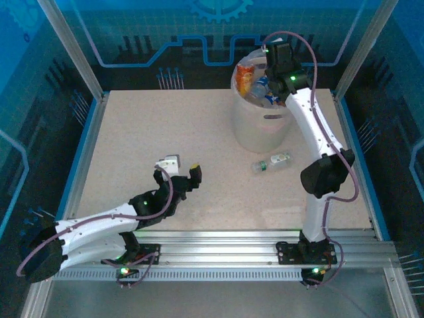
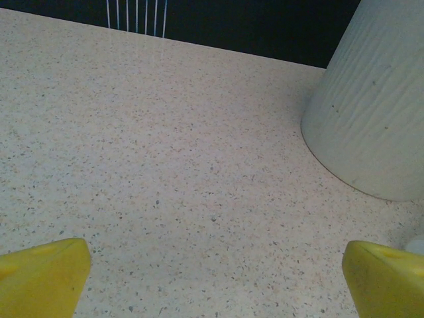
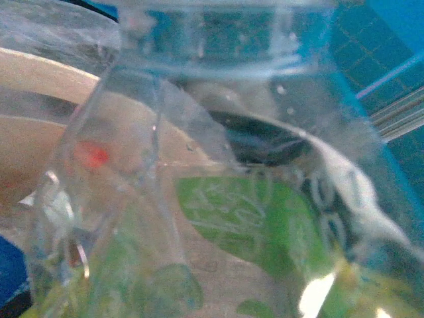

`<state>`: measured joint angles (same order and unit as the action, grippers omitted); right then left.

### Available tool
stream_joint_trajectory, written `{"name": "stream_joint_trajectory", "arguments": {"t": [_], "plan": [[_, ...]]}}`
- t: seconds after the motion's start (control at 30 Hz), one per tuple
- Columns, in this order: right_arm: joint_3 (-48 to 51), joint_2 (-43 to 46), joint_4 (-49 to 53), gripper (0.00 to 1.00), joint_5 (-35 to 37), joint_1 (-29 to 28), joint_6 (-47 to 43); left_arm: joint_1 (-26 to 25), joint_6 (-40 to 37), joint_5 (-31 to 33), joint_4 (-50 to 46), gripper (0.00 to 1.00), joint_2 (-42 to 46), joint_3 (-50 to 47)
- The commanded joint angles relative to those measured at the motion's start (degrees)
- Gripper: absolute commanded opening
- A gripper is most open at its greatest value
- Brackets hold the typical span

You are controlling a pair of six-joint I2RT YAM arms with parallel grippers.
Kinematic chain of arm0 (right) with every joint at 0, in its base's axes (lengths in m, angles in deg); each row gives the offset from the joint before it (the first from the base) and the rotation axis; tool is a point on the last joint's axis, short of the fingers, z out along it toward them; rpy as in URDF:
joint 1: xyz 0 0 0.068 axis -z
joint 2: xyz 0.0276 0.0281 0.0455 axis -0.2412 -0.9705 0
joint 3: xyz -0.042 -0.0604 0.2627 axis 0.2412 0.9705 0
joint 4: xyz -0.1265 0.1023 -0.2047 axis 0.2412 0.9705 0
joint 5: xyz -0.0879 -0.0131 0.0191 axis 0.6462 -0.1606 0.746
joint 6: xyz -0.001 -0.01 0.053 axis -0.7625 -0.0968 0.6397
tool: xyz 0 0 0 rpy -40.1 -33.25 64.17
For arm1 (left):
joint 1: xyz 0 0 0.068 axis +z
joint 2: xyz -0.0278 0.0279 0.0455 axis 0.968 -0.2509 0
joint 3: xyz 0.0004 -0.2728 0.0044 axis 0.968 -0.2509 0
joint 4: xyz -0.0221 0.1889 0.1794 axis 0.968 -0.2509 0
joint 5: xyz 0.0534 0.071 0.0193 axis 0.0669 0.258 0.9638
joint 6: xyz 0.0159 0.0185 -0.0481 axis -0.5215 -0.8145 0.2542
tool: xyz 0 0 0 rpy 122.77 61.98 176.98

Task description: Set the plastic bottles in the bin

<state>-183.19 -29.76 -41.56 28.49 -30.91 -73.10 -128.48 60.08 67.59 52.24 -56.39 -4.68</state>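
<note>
One clear bottle [image 1: 271,162] lies on its side on the table [image 1: 165,119] just in front of the off-white bin [image 1: 262,129], which holds several more bottles [image 1: 248,79]. The right gripper [image 1: 266,85] hangs over the bin, jaws narrowed on a green-labelled bottle [image 3: 232,218]. The left gripper [image 1: 182,165] sits low over the table, jaws spread wide.

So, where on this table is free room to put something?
Free: the speckled tabletop from its left edge to the round off-white plastic bin, beyond the left pincer. Crowded: beside the bin, where a clear plastic bottle lies.
</note>
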Motion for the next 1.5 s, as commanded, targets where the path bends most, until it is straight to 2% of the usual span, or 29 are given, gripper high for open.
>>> {"name": "stream_joint_trajectory", "arguments": {"t": [0.0, 0.3, 0.53, 0.63, 1.17, 1.33, 1.47], "plan": [[0.17, -2.36, -2.7, 0.43, 0.65, 1.12, -2.51, 0.37, 0.24, 0.01, -1.32, 0.99, 1.15, -0.55], [-1.19, -4.66, -1.22, 0.52, -2.16, 3.03, -3.21, 0.37, 0.42, -0.01, -1.89, 0.99, 1.35, -0.41], [-2.81, -4.77, 2.4, 0.75, -5.64, 2.78, -1.43, 0.37, 0.58, 0.06, -2.38, 0.99, 1.32, -0.24], [-3.38, -4.13, 3.68, 0.81, -6.88, 2.38, -0.67, 0.37, 0.51, 0.08, -2.58, 0.99, 1.36, -0.13], [-7.23, 2.9, 12.52, 0.79, -17.59, 1.58, 8.16, 0.37, 0.34, -0.18, -3.37, 0.99, 1.35, 0.51], [-2.63, 9.72, 14.4, 0.81, -19.61, 1.57, 14.67, 0.37, -0.43, -0.61, -3.02, 0.99, 1.35, 0.91], [5.87, 17.95, 15.09, 0.86, -20.36, 1.57, 22.21, 0.37, -0.69, -0.95, -3.02, 0.99, 1.53, 1.0]]}}
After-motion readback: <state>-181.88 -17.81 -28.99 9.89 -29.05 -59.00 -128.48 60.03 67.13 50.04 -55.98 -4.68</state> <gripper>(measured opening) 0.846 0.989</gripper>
